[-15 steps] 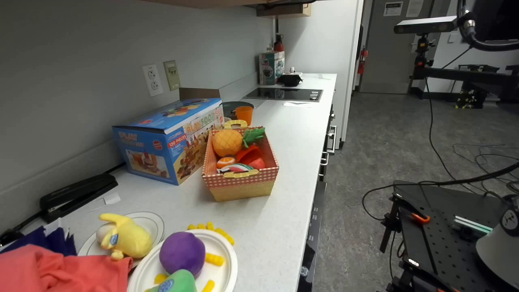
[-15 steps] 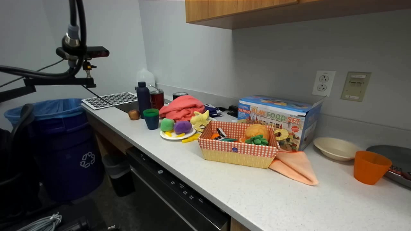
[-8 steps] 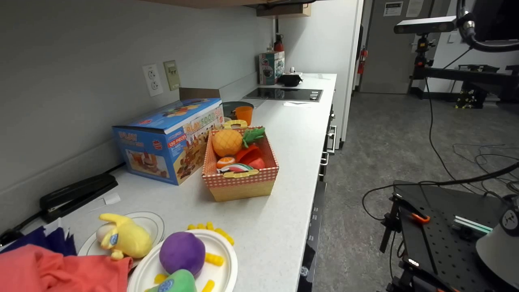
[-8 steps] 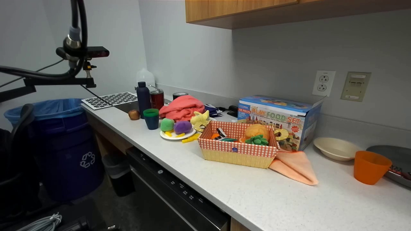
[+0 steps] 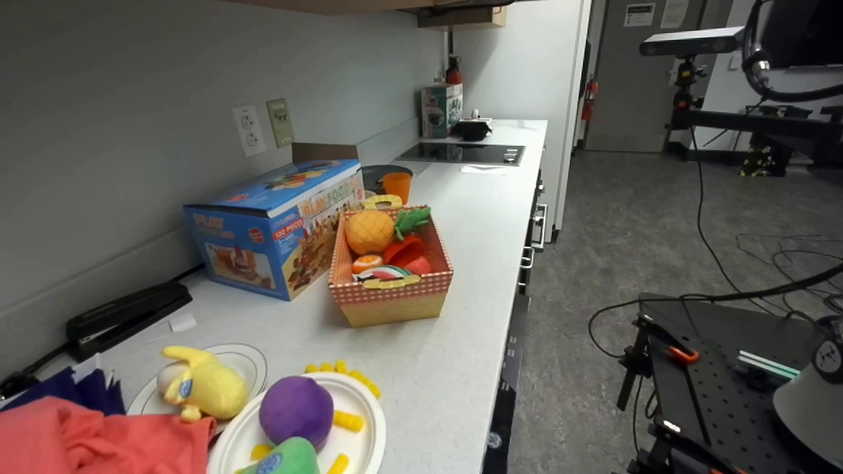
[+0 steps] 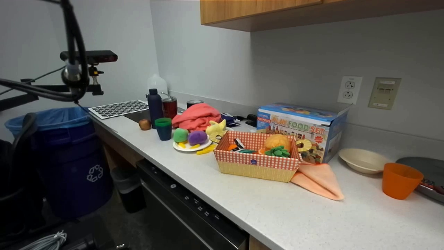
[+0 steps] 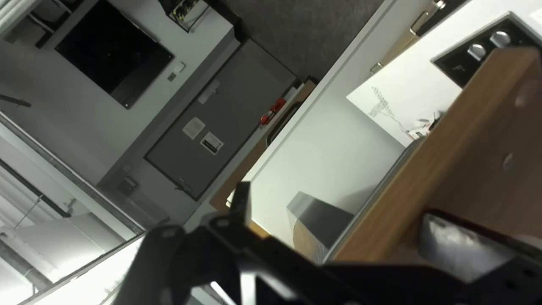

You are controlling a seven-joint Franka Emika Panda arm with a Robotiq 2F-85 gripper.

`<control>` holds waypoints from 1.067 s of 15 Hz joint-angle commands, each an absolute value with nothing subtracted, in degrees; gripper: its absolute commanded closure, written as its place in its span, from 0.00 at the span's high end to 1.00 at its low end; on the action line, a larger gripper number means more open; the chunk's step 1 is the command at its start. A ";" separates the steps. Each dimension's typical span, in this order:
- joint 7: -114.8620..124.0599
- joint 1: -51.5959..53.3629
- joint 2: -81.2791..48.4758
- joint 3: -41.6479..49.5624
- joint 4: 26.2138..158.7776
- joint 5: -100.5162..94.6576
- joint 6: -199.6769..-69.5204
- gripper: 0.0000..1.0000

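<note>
My gripper is open and holds nothing, its two fingers spread wide at the bottom of the wrist view. One fingertip stands in front of a white panel. The other finger shows a shiny pad in front of the wooden cabinet. I cannot tell how far the cabinet is from the fingers. The gripper is out of view in both exterior views. Only the arm's cables and, in an exterior view, the arm's white base show there.
On the counter stand a checked basket holding a toy pineapple, a play-food box, an orange cup, a bowl and a peach napkin. A plate bears a purple toy. A cabinet overhangs.
The arm's cables have swung down and leftward in an exterior view, and slightly down in both. The things on the counter have not moved.
</note>
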State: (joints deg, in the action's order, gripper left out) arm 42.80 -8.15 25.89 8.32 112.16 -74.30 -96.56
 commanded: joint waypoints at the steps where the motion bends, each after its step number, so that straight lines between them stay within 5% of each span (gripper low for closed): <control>1: 43.06 -8.90 25.82 10.62 113.47 -74.19 -98.37 1.00; 16: 42.98 -10.12 26.41 13.99 115.59 -73.06 -102.31 1.00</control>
State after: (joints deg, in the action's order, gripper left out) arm 43.71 -9.95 26.16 14.15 116.17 -74.49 -101.39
